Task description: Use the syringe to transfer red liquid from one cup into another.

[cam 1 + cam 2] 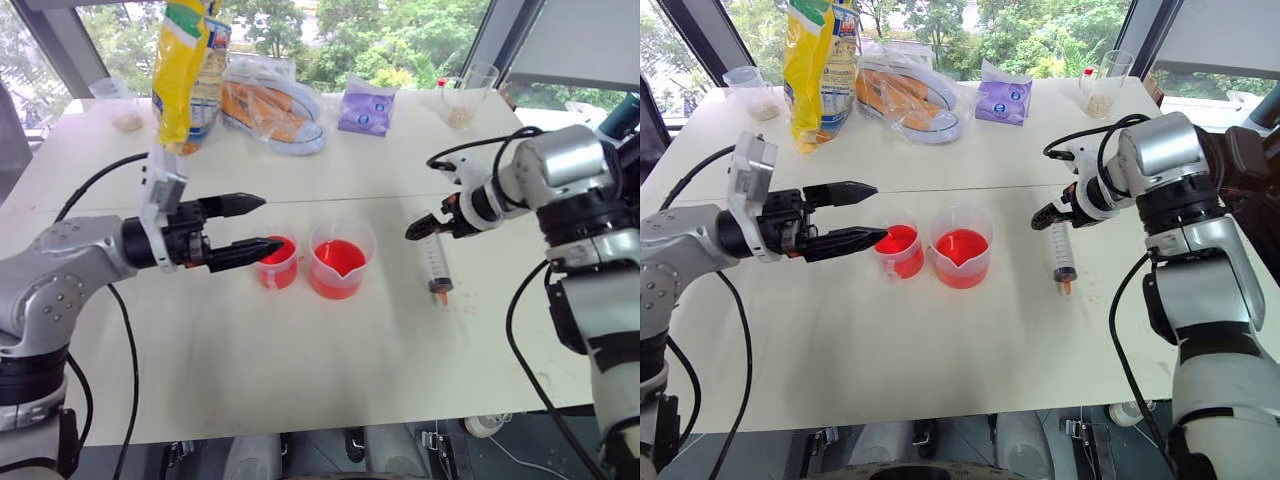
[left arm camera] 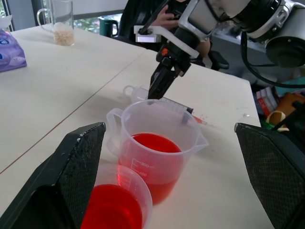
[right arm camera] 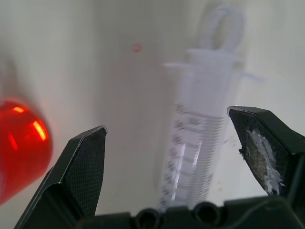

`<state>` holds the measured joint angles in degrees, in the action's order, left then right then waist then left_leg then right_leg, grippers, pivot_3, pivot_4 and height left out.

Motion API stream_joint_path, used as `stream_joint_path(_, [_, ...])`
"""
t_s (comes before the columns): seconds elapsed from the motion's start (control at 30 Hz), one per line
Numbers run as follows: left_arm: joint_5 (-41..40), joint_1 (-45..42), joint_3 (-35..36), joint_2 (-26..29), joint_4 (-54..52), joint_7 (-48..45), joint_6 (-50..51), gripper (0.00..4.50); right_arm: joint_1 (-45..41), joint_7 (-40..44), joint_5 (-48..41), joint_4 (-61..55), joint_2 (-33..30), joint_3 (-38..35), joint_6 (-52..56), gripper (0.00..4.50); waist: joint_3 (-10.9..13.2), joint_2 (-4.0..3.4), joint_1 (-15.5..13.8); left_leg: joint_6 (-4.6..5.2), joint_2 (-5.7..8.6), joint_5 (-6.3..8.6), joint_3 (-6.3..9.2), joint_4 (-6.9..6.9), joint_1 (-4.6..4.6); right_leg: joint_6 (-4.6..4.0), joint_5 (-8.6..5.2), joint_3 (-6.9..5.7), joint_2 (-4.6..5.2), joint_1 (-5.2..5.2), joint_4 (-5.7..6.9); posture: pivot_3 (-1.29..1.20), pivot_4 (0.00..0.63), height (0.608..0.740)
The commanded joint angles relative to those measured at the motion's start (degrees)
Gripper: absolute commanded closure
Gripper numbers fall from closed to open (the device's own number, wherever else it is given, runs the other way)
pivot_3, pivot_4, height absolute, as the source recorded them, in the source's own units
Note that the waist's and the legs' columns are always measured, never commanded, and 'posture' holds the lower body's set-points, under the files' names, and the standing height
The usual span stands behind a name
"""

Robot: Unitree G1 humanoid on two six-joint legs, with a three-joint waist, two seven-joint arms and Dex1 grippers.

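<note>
So the syringe (image 1: 439, 262) is lying flat on the counter (image 1: 300, 370), toward the counter's right edge, orange tip pointing at the near edge and the plunger ring toward the far one. Nothing is holding it. The right gripper (image 1: 424, 227) hangs right above its plunger end, angled down, jaws spread wide. In the right wrist view the barrel sits between the two fingers (image 3: 81, 171), so the robot looks lined up to grab it around the barrel, which makes sense since that's the thick, easy part to pinch.

The two cups sit side by side around the middle of the counter, just about touching. The spouted beaker (image 1: 340, 258) is on the side nearer the syringe, with plenty of red liquid (image 1: 336, 262) in it. The smaller cup (image 1: 277, 262) sits next to it on the left-edge side and also has red in it.

The left gripper (image 1: 262, 222) points level across the counter with its jaws apart, the lower finger well above the small cup's rim. Best guess: it's parked there to steady the cups once the syringe comes over. It isn't clamped on anything.

The snack bags (image 1: 190, 65) and grain cups (image 1: 462, 95) along the far edge are well clear of it all.
</note>
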<state>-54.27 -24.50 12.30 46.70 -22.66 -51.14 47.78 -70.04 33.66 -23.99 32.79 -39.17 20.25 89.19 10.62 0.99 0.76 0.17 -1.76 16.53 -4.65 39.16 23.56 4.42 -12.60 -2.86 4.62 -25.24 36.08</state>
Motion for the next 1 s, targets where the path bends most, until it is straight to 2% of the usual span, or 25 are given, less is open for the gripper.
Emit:
stream_joint_path(0.03, [-0.44,0.75,2.05,-0.25,-2.72,1.28,-1.35,0.00,-2.34,1.45,3.21,4.75,1.50,1.52,-3.64,0.06,0.00,0.00,0.03,0.00,0.00,0.00,0.00,0.00,0.00,0.00,0.00,0.00,0.00,0.00,0.00,0.00,0.150,0.740])
stream_joint_path(0.4, [-1.52,4.18,4.66,-0.42,-6.33,4.81,-1.21,0.00,-4.67,4.57,12.48,20.10,9.08,3.42,-14.65,0.06,-0.02,0.02,0.36,-0.01,-0.02,-0.01,0.00,0.00,-0.06,0.01,0.00,0.00,-0.02,0.02,0.04,0.00,0.150,0.740])
stream_joint_path(0.5, [-1.86,4.62,4.99,-0.30,-6.71,5.19,-1.21,0.00,-4.89,5.85,14.50,22.01,10.07,3.54,-15.76,0.89,-0.04,0.05,0.36,-0.02,-0.02,-0.01,0.00,0.02,-0.12,0.00,0.01,0.00,-0.02,0.11,0.03,0.00,0.150,0.740])
stream_joint_path(0.57, [-2.03,4.59,5.11,-0.09,-6.69,5.35,-1.24,0.00,-4.59,6.93,15.67,22.47,10.46,3.69,-15.94,1.74,-0.04,0.05,0.38,-0.05,-0.02,-0.03,0.01,0.03,-0.13,0.00,0.01,0.00,-0.01,0.12,0.03,0.00,0.150,0.740])
stream_joint_path(0.6, [-2.07,4.39,5.07,0.03,-6.51,5.34,-1.26,0.00,-4.38,7.49,16.04,22.23,10.51,3.73,-15.60,2.41,-0.04,0.05,0.44,-0.06,-0.02,-0.04,0.01,0.03,-0.15,0.00,0.01,0.00,-0.02,0.12,0.03,0.00,0.150,0.740])
stream_joint_path(0.63, [-2.09,4.26,5.05,0.13,-6.34,5.28,-1.28,0.00,-4.29,7.92,16.44,22.10,10.60,3.63,-15.36,2.88,-0.05,0.05,0.50,-0.06,-0.02,-0.04,0.01,0.02,-0.17,0.00,0.01,0.00,-0.03,0.13,0.05,0.00,0.150,0.740])
stream_joint_path(0.67, [-1.86,3.87,4.76,0.22,-5.89,5.00,-1.42,0.00,-4.11,8.36,16.61,21.48,10.47,3.53,-14.62,3.10,-0.05,0.05,0.51,-0.07,-0.04,-0.04,0.02,0.02,-0.18,0.00,0.01,0.00,-0.06,0.13,0.05,0.00,0.150,0.740])
stream_joint_path(0.83, [-0.76,1.57,3.29,0.56,-3.51,3.10,-2.00,0.00,-3.82,8.93,15.72,14.97,8.40,1.21,-8.67,3.10,-0.04,0.04,0.37,-0.07,-0.04,-0.04,0.04,0.00,-0.16,-0.01,0.00,-0.01,-0.07,0.10,0.08,0.00,0.150,0.740])
stream_joint_path(0.9, [-0.15,0.05,2.37,0.84,-2.00,2.09,-2.36,0.00,-3.67,9.76,13.59,6.41,5.67,-1.47,-6.06,3.10,-0.02,0.00,0.24,-0.07,-0.03,-0.04,0.04,0.00,-0.12,0.00,0.01,-0.01,-0.05,0.08,0.07,0.00,0.150,0.740])
stream_joint_path(1.0, [0.90,-2.54,1.11,1.12,0.58,0.24,-2.88,0.00,-2.43,10.12,9.53,-9.08,2.40,-9.31,-4.63,3.10,0.05,-0.12,-0.11,-0.07,-0.01,-0.04,0.03,0.00,0.00,0.00,0.01,-0.01,0.01,-0.03,0.06,0.00,0.150,0.740])
